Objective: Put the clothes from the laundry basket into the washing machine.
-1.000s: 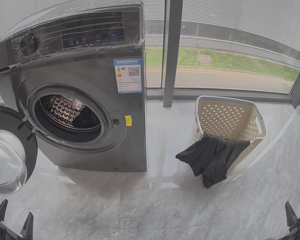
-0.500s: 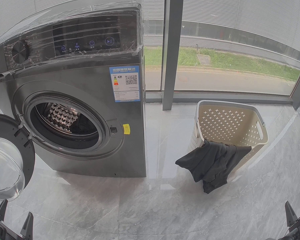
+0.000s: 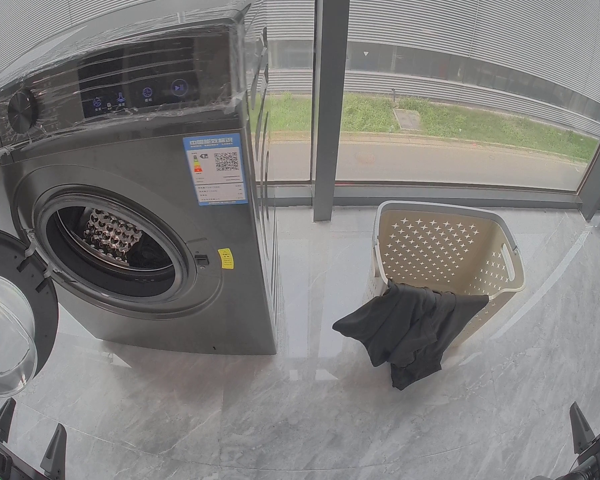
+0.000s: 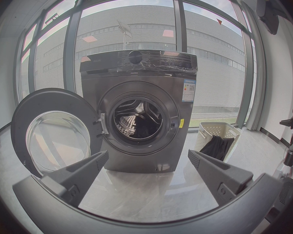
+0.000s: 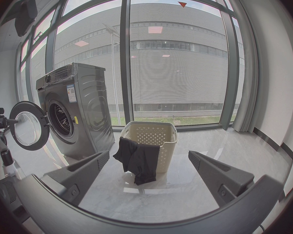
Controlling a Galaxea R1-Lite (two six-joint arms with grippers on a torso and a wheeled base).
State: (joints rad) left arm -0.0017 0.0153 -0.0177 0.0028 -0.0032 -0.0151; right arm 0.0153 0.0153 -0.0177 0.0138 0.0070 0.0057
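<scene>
Grabbing the dark clothes (image 3: 407,331) is where things could go wrong, so take care. They hang over the near rim of the laundry basket (image 3: 447,208), part inside and part outside, with the lowest bit close to the floor (image 3: 327,408) (I cannot tell if it touches). If you pinch only a thin fold, I think the cloth may slip out on the way. If you pull sideways, the light basket may tip or slide, because the cloth lies on its rim. A loose end could drag and catch too. From the robot, the basket is at about 1 o'clock and the washing machine (image 3: 147,161) at about 11 o'clock, well apart. Its round door (image 3: 7,328) stands open at about 9 o'clock, near the left gripper (image 3: 35,418), so a careless swing could bump it. The left gripper and the right gripper (image 3: 593,395) both have fingers spread wide and hold nothing. The clothes look soft, floppy and dark grey, bunched in folds.
</scene>
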